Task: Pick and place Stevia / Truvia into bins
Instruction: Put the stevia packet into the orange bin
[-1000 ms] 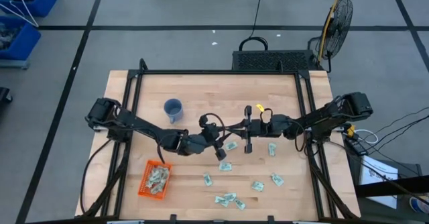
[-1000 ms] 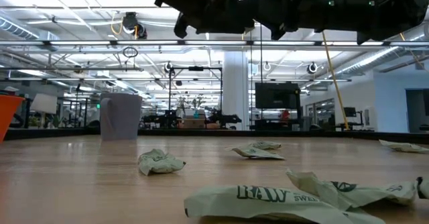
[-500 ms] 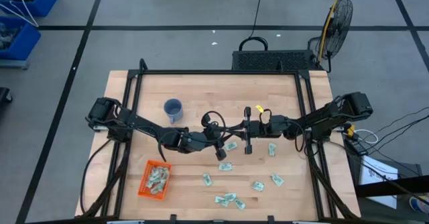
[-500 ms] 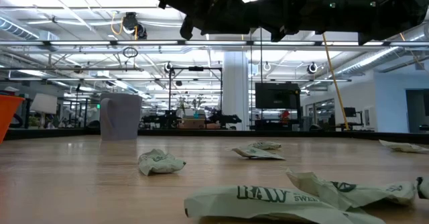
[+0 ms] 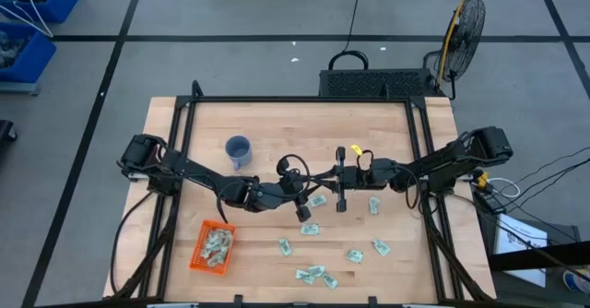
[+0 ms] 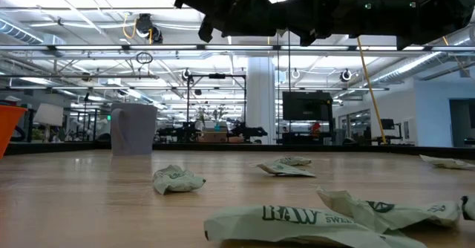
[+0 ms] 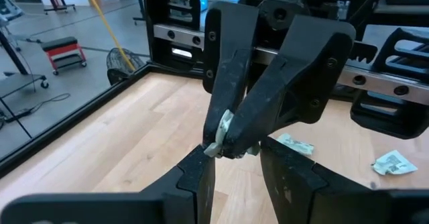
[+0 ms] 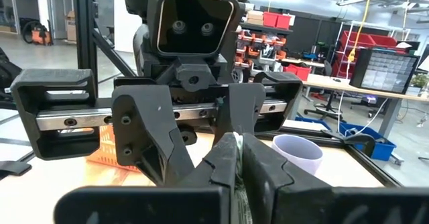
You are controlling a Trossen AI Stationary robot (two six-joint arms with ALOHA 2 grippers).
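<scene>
Left gripper (image 5: 310, 194): raised mid-counter, fingers parted, facing the right gripper.
Right gripper (image 5: 316, 190): tip-to-tip opposite, fingers nearly pressed together.

Robotics lab: test rigs (image 6: 215, 103), monitors (image 6: 306, 107).

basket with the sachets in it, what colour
Orange basket, seen best in the high view.
</scene>
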